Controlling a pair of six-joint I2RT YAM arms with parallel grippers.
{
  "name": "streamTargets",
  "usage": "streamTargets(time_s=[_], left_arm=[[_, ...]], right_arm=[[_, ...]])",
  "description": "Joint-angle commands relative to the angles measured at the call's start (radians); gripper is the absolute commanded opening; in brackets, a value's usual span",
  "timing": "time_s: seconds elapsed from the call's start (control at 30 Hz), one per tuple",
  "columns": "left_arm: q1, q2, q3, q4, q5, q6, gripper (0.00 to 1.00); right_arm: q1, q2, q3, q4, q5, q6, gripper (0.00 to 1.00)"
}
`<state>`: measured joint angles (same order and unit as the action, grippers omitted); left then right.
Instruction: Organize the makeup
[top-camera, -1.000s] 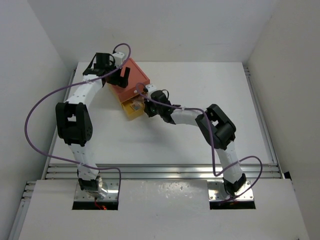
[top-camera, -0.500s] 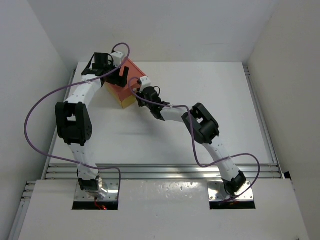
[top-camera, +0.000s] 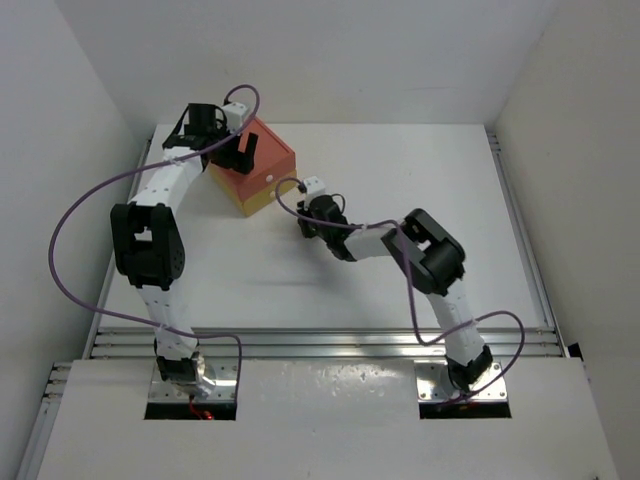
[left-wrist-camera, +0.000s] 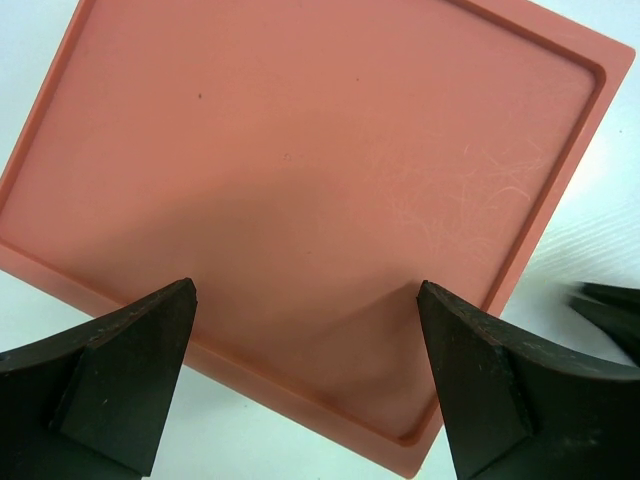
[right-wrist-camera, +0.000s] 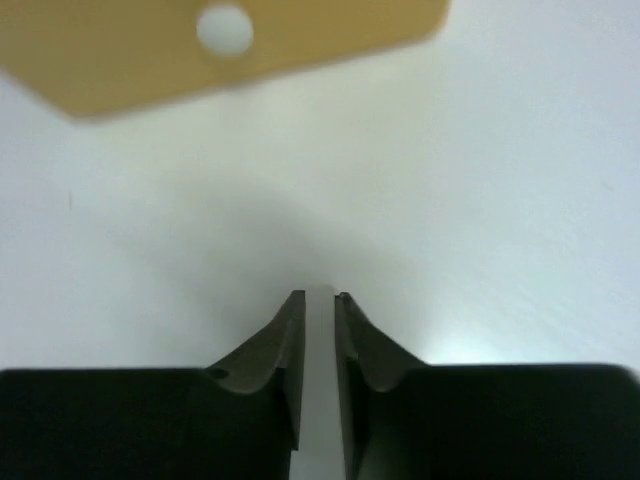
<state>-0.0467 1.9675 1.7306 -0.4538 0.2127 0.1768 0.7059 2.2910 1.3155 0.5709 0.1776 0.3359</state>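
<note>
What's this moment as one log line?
left end effector: open, over box | right end effector: shut, empty, facing closed drawer | makeup: unseen

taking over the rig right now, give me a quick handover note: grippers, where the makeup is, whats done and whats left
Left gripper: open, empty, hovering over the orange top of the drawer box.
Right gripper: all but shut, empty, low over the table, apart from the yellow drawer front and facing its white knob.
Makeup: none in view on the table or in either gripper. The drawer is shut, so its contents cannot be seen.
Done: apparently stowing and shutting the drawer.
Left: probably only pulling the arms back; check inside the drawer if unsure.
</note>
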Motion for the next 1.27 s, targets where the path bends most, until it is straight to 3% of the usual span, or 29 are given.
streamTargets(time_s=[0.0,0.03,0.1,0.17,0.2,0.27,0.47,0.67,0.93,1.13,1.23], left_arm=[[0.015,0.044,0.041,-0.146,-0.016,0.043,0.99],[0.015,0.044,0.058,-0.160,-0.016,0.043,0.99],[0.024,0.044,0.114,-0.172,-0.004,0.029,0.99],[0.044,0.034,0.156,-0.184,0.025,0.016,0.99],[0.044,0.024,0.196,-0.197,0.025,0.004,0.99],[0.067,-0.011,0.230,-0.197,0.034,-0.005,0.99],[0.151,-0.122,0.258,-0.206,-0.024,-0.063,0.99],[0.304,-0.241,0.031,-0.206,-0.090,-0.140,0.99],[0.430,-0.343,-0.235,-0.206,-0.001,-0.140,0.99],[0.462,-0.364,-0.256,-0.206,0.034,-0.140,0.99],[0.462,-0.364,-0.256,-0.206,0.065,-0.140,0.99]], right_arm=[[-0.029,-0.264,-0.195,0.113,-0.013,-0.032,0.20],[-0.036,-0.374,-0.234,0.107,-0.045,-0.034,0.25],[-0.074,-0.445,-0.358,0.012,-0.066,-0.028,0.36],[-0.106,-0.566,-0.410,-0.191,-0.095,-0.034,0.63],[-0.140,-0.596,-0.414,-0.321,-0.095,-0.029,0.86],[-0.187,-0.682,-0.410,-0.505,-0.057,-0.020,0.98],[-0.361,-0.882,-0.470,-0.807,0.083,-0.008,1.00],[-0.505,-0.932,-0.432,-1.011,0.128,0.057,1.00],[-0.508,-0.930,-0.406,-0.999,0.171,0.138,1.00],[-0.511,-0.936,-0.400,-0.994,0.183,0.187,1.00],[-0.490,-0.988,-0.435,-0.930,0.204,0.117,1.00]])
